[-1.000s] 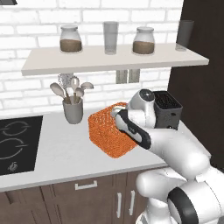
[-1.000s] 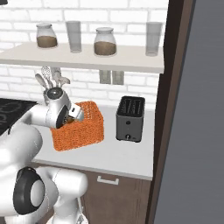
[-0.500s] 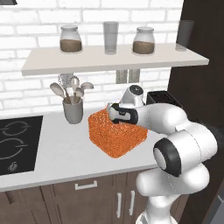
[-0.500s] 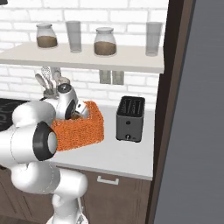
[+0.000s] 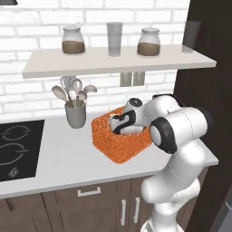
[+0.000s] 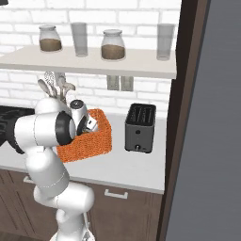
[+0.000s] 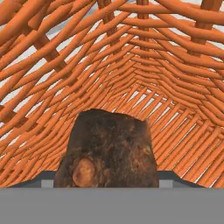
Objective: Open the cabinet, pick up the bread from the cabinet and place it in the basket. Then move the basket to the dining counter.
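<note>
The bright orange woven basket (image 5: 118, 146) (image 6: 89, 145) stands on the white worktop, between a utensil pot and a toaster. My gripper (image 5: 118, 125) (image 6: 89, 126) reaches down into it from the right, the hand well inside the rim. In the hand view the dark-brown bread (image 7: 109, 148) sits between my fingertips (image 7: 174, 177), shut on it, with the basket's mesh (image 7: 131, 52) all around and close behind. A tall dark cabinet side (image 5: 210, 95) (image 6: 187, 117) rises at the right. The dining counter is out of view.
A grey utensil pot (image 5: 75, 114) stands just left of the basket and a black toaster (image 6: 140, 128) to its right. A black hob (image 5: 18, 149) lies at the far left. Above, a shelf (image 5: 118, 65) carries glass jars and tumblers.
The hand has moved left from the basket's right edge and down into the basket, bread still in it. The elbow has swung up and round. The basket stays put.
</note>
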Available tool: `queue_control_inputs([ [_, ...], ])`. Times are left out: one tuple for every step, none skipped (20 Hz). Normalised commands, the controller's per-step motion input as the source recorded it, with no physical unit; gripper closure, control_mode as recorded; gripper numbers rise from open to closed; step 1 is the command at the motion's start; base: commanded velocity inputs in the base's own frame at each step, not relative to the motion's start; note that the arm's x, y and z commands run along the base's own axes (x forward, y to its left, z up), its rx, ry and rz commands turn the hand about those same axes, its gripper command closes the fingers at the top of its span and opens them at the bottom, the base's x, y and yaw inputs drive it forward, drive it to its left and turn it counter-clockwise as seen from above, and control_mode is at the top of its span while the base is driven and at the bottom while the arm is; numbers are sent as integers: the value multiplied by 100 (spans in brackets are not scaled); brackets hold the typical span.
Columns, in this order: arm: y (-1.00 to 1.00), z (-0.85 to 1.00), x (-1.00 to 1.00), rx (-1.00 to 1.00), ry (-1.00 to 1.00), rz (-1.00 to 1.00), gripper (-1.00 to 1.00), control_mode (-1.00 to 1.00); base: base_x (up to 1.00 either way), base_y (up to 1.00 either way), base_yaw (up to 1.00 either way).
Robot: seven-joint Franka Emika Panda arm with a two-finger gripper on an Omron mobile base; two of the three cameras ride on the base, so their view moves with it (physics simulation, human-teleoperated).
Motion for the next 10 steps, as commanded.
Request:
queue_control_inputs([
  [0, -27, 29, 5, 3, 0, -100, -100, 0, 0, 0],
  [0, -17, 16, 3, 4, 0, -100, -100, 0, 0, 0],
  [0, -10, 4, 1, 2, 0, -100, -100, 0, 0, 0],
  [0, -15, 0, 0, 1, 0, -100, -100, 0, 0, 0],
  [0, -3, 0, 0, 1, 0, -100, -100, 0, 0, 0],
  [0, -6, 0, 1, 0, 0, -100, -100, 0, 0, 0],
  [0, 0, 0, 1, 0, 0, -100, -100, 0, 0, 0],
  [0, 0, 0, 1, 0, 0, -100, -100, 0, 0, 0],
  [0, 0, 0, 2, 0, 0, -100, -100, 0, 0, 0],
  [0, 6, 0, 3, 0, 0, -100, -100, 0, 0, 0],
])
